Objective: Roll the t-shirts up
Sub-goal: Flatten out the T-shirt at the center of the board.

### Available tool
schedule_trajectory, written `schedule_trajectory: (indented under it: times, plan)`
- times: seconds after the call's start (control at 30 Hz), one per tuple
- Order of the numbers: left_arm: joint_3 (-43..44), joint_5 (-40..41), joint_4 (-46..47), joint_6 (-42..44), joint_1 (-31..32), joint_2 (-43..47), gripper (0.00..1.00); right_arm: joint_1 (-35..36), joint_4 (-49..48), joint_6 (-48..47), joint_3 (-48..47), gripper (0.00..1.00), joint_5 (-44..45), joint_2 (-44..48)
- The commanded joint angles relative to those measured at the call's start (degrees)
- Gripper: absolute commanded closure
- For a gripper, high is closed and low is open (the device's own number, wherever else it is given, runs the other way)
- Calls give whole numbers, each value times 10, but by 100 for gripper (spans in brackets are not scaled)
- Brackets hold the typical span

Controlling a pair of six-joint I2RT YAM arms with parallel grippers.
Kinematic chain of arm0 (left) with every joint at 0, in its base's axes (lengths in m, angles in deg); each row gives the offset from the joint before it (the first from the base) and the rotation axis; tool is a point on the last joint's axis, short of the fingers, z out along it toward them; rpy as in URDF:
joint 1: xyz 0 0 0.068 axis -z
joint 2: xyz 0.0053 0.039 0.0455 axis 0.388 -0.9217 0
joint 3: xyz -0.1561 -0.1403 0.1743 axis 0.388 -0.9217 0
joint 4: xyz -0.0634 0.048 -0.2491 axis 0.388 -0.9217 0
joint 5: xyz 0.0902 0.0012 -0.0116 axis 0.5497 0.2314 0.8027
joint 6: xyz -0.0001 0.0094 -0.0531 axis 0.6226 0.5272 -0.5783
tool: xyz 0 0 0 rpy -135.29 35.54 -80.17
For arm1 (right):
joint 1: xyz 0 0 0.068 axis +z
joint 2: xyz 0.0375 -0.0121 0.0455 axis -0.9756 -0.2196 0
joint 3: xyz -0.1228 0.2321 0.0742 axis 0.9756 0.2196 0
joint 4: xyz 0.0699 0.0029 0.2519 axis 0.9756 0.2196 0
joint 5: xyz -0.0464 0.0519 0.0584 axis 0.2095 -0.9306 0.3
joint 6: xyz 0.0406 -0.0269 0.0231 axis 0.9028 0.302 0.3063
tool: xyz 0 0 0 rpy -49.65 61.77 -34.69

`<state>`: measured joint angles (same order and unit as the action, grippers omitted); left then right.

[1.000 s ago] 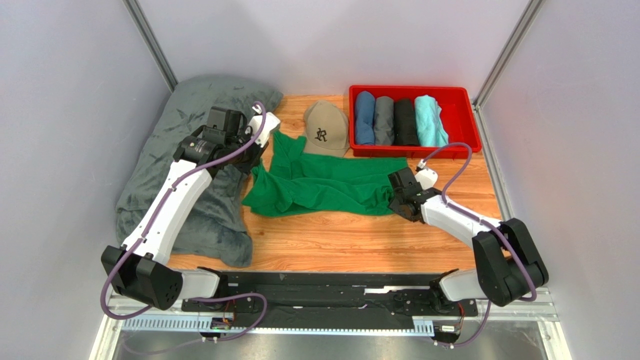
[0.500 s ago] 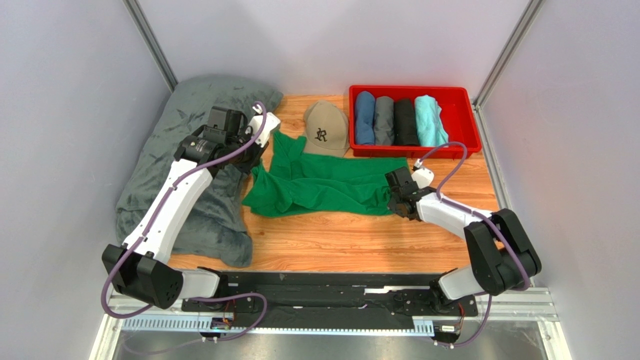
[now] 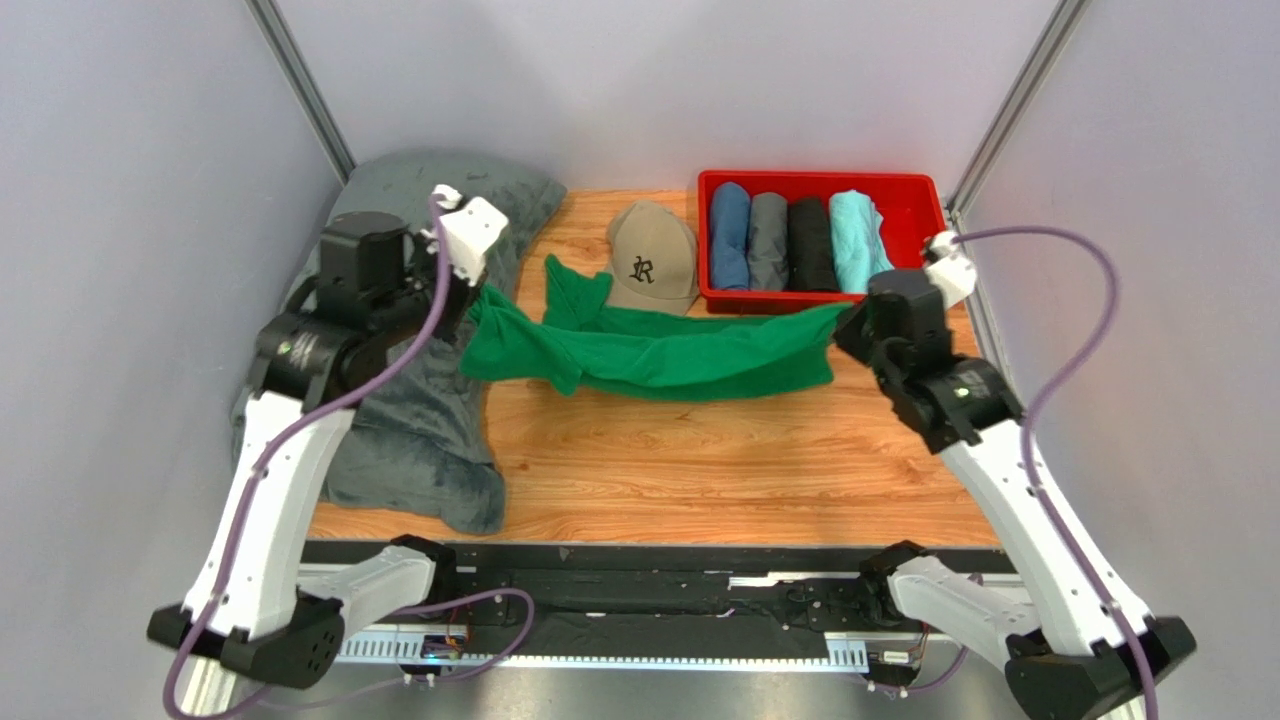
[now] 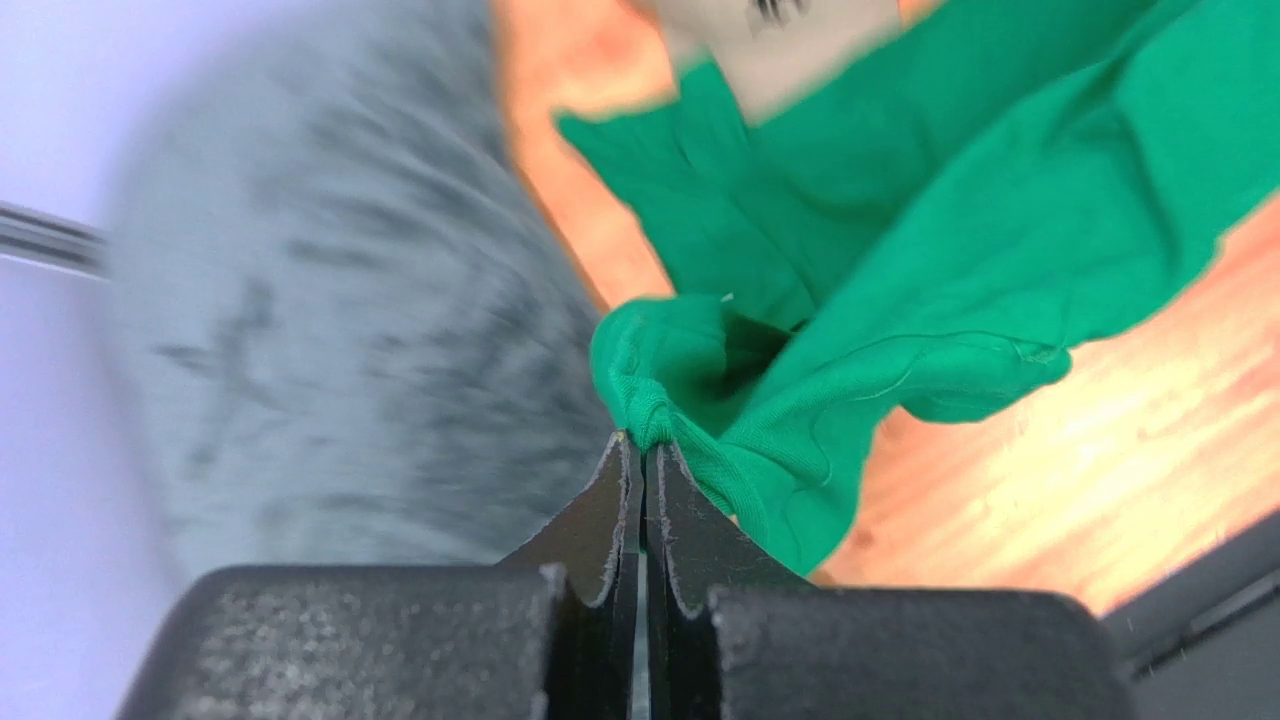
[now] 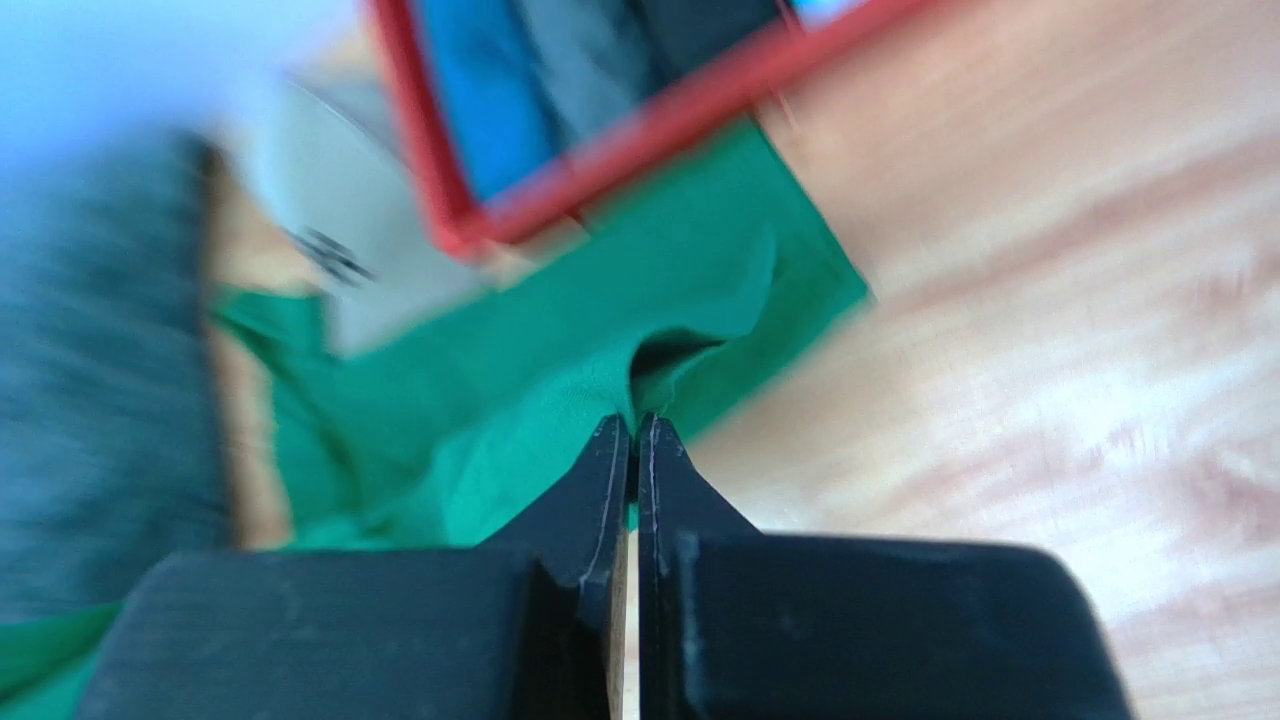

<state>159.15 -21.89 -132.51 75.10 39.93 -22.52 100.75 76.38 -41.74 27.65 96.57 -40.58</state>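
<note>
— What has changed since a second ago?

— Both your arms have risen and spread. The green t-shirt (image 3: 661,360) lay crumpled flat on the desk (image 3: 706,465); now it hangs as a long band strung between your two pincers. It sags in the middle, and I cannot tell whether that low part clears the wood.

— Grips?

— Your left pincer (image 4: 643,446) is clenched on a bunched knot of the cloth at the band's left end, over the blanket's (image 3: 391,405) edge. Your right pincer (image 5: 633,428) stood partly apart a second ago; now it is pinched on the right end, just in front of the red tray (image 3: 932,240).

— Textures?

— The shirt is soft matte knit, folded into long creases, with one sleeve trailing up beside the tan cap (image 3: 651,258). The blanket is dark grey plush, rumpled. The desk is striped wood grain. The tray is hard plastic holding four rolled shirts (image 3: 768,240) side by side: blue, grey, black, turquoise. Both wrist views are blurred.
</note>
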Motion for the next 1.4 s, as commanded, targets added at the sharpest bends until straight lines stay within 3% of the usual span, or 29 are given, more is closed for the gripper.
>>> schedule_trajectory:
  times: [0.0,0.23,0.5,0.77,0.9,1.0,1.1,1.13,1.23,1.3,1.37]
  plan:
    - [72,18,3,3,-4,59,100,-8,85,-39,-144,100,27,11]
    - [153,-2,24,28,-4,124,100,-9,143,-56,-340,100,44,28]
    - [165,4,152,17,-4,158,100,-8,154,-91,-499,100,65,9]
    - [146,31,287,-11,-4,41,100,-34,41,-164,-520,100,80,-110]
    - [145,47,384,5,-4,-51,100,-118,-67,-132,-518,100,-53,-201]
    - [210,63,439,21,-6,-175,100,-161,-117,-113,-578,100,-123,-289]
    - [362,64,442,13,-17,-281,100,-182,-126,-98,-701,100,-146,-377]
    - [466,63,418,-4,-29,-308,100,-184,-129,-99,-729,100,-147,-402]
    - [658,52,377,-16,-49,-396,100,-196,-143,-92,-800,100,-140,-415]
    - [685,49,382,-10,-52,-397,100,-212,-165,-81,-798,100,-140,-397]
    - [630,44,404,-6,-55,-370,100,-226,-172,-63,-766,100,-148,-367]
